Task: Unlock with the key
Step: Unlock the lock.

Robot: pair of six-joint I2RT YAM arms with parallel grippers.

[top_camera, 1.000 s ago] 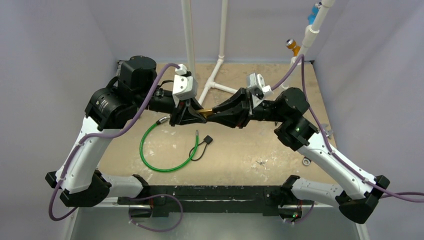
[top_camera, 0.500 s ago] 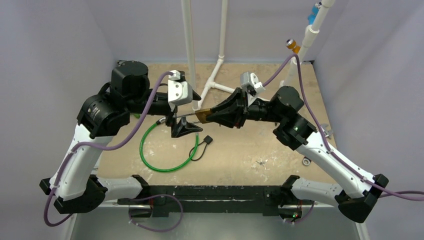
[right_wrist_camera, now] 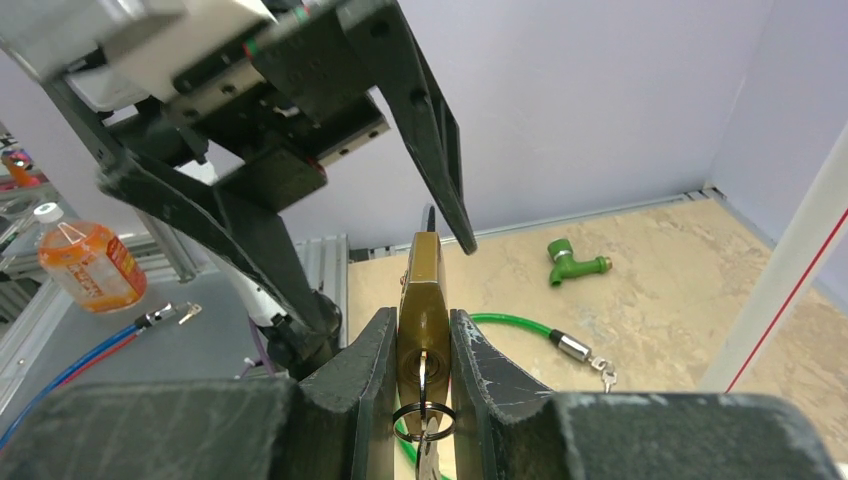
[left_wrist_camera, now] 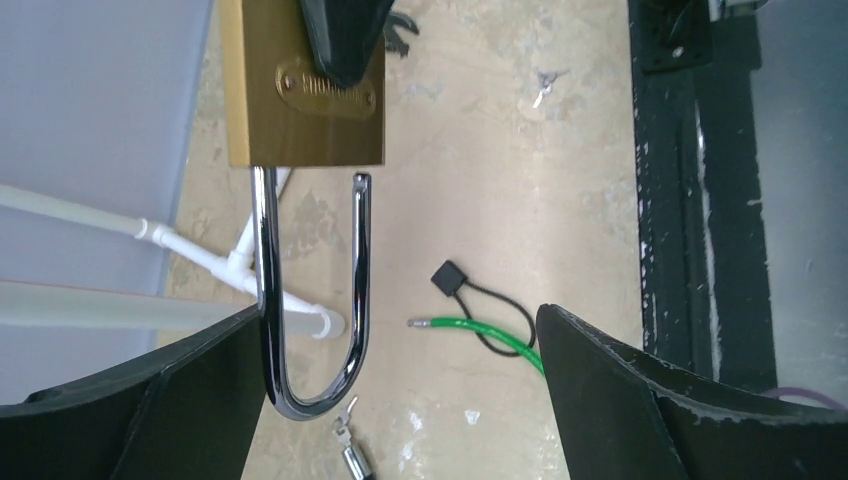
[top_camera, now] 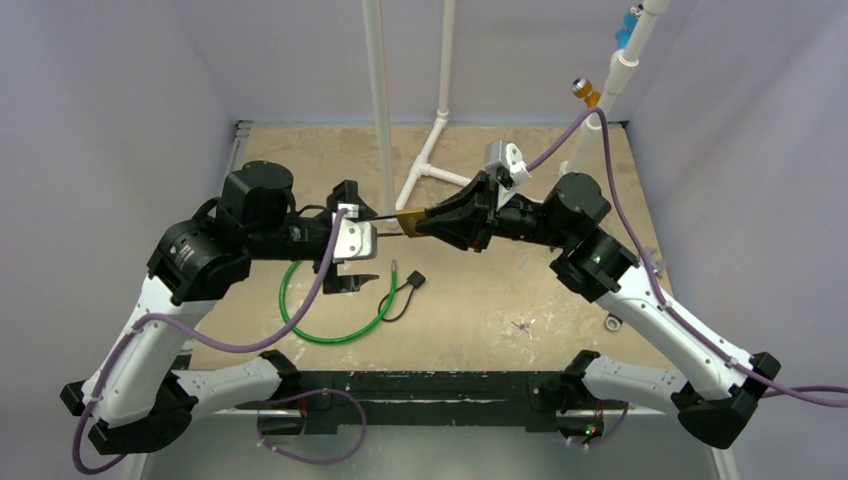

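I record a brass-yellow padlock (left_wrist_camera: 305,90) with a bright chrome shackle (left_wrist_camera: 262,260), upper left of the left wrist view. Overhead, centre frame: a green cable (top_camera: 330,342) and a black tag (top_camera: 416,280) against a mottled tan table (top_camera: 500,300). Pipes (top_camera: 376,100) at top centre are white, walls (top_camera: 100,90) pale lilac, arm hoses (top_camera: 607,150) purple, the right gripper (right_wrist_camera: 422,345) black

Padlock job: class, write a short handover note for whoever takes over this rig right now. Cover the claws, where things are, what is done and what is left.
Left claw: open wide and empty. The shackle hangs between its fingers, ungripped.
Right claw: shut on the brass padlock, held in the air above the table.
Key: appears seated in the keyhole at the lock's base, with its ring hanging.
Done: the shackle's free end sits out of the body, so the lock looks open.
Left: probably only to confirm the release and set the lock down.
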